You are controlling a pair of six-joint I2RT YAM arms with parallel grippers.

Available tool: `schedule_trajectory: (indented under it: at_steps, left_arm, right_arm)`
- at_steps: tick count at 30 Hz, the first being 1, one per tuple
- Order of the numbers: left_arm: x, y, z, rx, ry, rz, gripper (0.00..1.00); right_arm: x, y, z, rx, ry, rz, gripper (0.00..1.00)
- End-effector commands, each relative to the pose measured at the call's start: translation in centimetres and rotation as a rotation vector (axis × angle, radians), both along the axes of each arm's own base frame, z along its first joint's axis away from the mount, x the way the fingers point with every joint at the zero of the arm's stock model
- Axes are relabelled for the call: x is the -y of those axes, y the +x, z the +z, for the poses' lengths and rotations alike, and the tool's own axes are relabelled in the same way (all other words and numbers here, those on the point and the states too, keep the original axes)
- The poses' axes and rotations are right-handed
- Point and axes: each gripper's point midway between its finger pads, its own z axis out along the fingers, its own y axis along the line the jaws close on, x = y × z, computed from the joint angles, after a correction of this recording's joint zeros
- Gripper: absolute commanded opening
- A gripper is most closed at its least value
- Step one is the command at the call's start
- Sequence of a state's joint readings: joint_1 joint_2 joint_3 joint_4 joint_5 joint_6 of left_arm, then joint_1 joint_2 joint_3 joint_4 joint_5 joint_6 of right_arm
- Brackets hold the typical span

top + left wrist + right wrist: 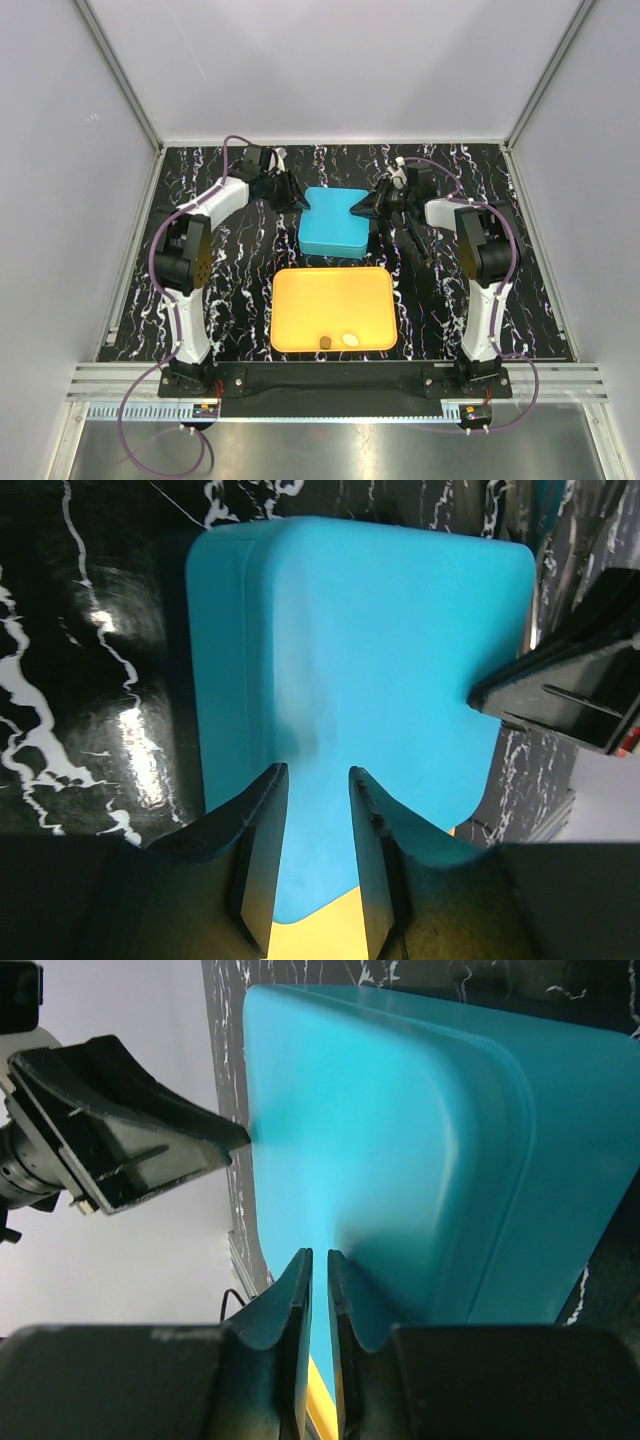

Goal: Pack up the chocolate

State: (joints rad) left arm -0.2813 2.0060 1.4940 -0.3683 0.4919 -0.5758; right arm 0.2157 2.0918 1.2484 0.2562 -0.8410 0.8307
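— Where's the chocolate, can you see it?

— Two pieces, both in the orange tray (330, 300), close to its near rim: a dark brown chocolate (326, 342) and, just to its right, a cream-white chocolate (351, 339). They sit close together but apart.

— And the arms?

— Both are reaching to the blue box (333, 225), which lies on the black marbled worktop (240, 280) just beyond the tray. The left end effector (298, 203) meets its left edge, the right end effector (357, 212) its right edge.

— Has the right one got hold of it?

— No. From its wrist, the right end effector (320, 1253) has its fingers almost together, with nothing pinched between them.

— The left?

— The left end effector (318, 772) has its fingers standing apart, with the blue box (380, 660) showing in the gap. Whether they actually grip it, I can't tell.
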Motion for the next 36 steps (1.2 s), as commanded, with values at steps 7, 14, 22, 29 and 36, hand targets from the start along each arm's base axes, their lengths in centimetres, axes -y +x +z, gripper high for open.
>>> schedule_trajectory:
  at_steps: [7,14,22,29,36]
  left_arm:
    - [1.1,3.7,5.2,0.163,-0.044,-0.021,0.38]
    - [2.7,4.1,-0.6,0.065,-0.101,-0.044,0.36]
    - [1.7,3.8,-1.4,0.057,-0.034,-0.035,0.35]
    - [0.5,3.7,9.0,0.227,0.001,-0.02,0.37]
    - [-2.1,-2.2,20.1,0.469,0.007,-0.015,0.62]
  right_arm:
    - [-2.1,-1.5,9.1,0.182,0.045,0.095,0.21]
    - [-2.1,-3.0,-1.3,-0.018,0.073,0.088,0.21]
    - [-1.8,-3.4,-0.9,-0.004,0.029,0.1,0.21]
    - [-0.3,-3.3,8.7,0.167,-0.102,0.072,0.28]
    - [6.4,-7.0,15.1,0.33,-0.467,-0.098,0.99]
